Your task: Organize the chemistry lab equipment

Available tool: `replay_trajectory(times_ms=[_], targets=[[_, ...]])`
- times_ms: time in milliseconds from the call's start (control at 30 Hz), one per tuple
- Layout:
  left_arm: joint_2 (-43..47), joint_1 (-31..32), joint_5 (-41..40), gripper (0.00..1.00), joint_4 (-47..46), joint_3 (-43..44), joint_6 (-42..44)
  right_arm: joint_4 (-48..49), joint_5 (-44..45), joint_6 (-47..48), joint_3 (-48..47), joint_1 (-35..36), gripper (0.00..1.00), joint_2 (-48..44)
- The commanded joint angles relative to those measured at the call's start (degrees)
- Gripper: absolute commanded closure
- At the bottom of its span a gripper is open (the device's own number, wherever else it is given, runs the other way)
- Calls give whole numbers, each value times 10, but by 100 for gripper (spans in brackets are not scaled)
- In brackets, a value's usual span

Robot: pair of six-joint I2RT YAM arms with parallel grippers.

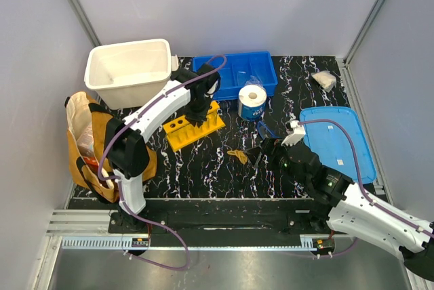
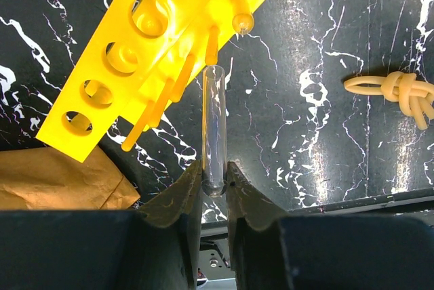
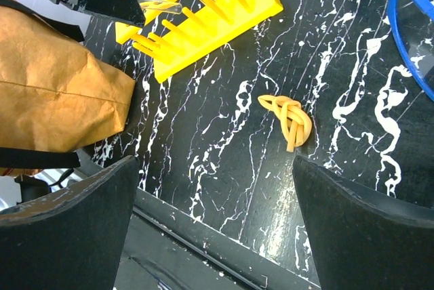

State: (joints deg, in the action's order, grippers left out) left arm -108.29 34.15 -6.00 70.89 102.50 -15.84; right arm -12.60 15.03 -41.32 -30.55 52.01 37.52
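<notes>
Black marble-look tabletop (image 1: 203, 168). The left gripper (image 2: 214, 175) pinches a clear test tube (image 2: 215, 127) by its rounded end, and the tube pokes out between the fingers, just beside the yellow rack (image 2: 135, 46). The right gripper (image 3: 213, 168) hangs wide open and empty above a knotted yellow rubber band (image 3: 290, 119).

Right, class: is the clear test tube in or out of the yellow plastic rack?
Out: the left tool grips the clear test tube near the yellow plastic rack, in no hole.
</notes>
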Motion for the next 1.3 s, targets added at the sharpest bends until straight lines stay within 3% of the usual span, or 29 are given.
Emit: replay_trajectory(times_ms=[0, 567, 767, 1033, 1267], targets=[[7, -3, 0, 82, 3, 5, 13, 8, 26, 11, -19, -2, 0, 1], [-36, -4, -7, 81, -10, 24, 24, 41, 39, 19, -19, -2, 0, 5], [-50, -4, -30, 72, -23, 41, 26, 52, 40, 22, -18, -2, 0, 9], [-53, -4, -52, 50, -36, 44, 27, 57, 39, 39, -14, -2, 0, 11], [-32, -8, -105, 47, -56, 33, 20, 57, 40, 41, -18, -2, 0, 18]])
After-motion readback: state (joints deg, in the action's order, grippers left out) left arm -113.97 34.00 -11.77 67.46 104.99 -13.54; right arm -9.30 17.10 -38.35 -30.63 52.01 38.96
